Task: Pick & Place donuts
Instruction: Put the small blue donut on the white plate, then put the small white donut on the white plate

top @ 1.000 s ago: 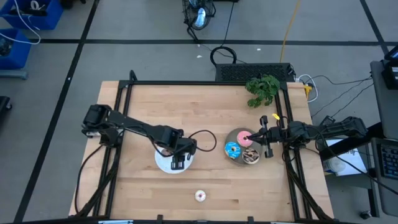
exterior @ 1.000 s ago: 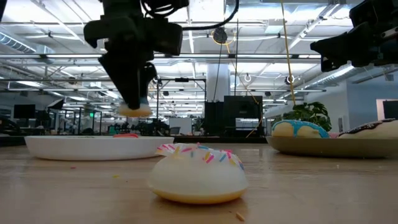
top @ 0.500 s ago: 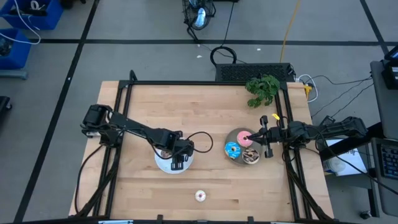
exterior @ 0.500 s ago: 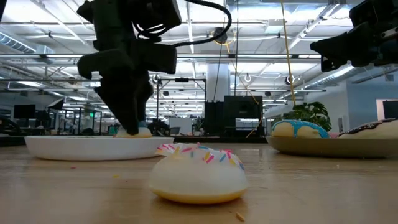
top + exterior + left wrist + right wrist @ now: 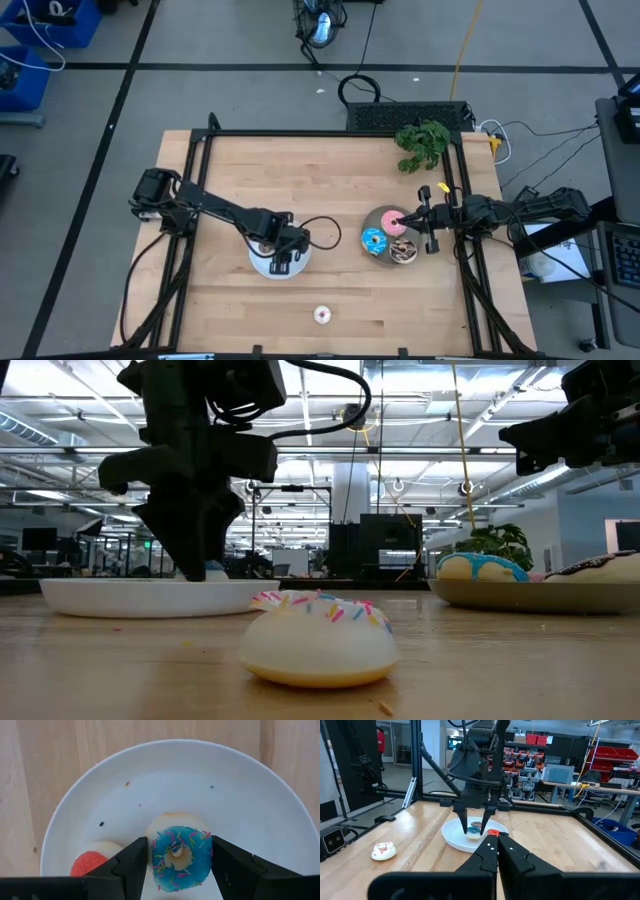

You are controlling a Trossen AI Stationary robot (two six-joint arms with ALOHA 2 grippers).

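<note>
Straddling tiny blue donut [image 5: 179, 852] on white plate [image 5: 260, 805], left gripper [image 5: 179, 860] clamped on it; red donut [image 5: 90, 865] just beside.

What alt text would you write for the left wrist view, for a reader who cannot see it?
The left gripper holds a small blue sprinkled donut between its two dark fingers, down on a white plate. A red donut lies beside it on the plate, which rests on a wooden table.

Red donut [image 5: 89, 865] partly behind left hand [image 5: 179, 862] finger.
</note>
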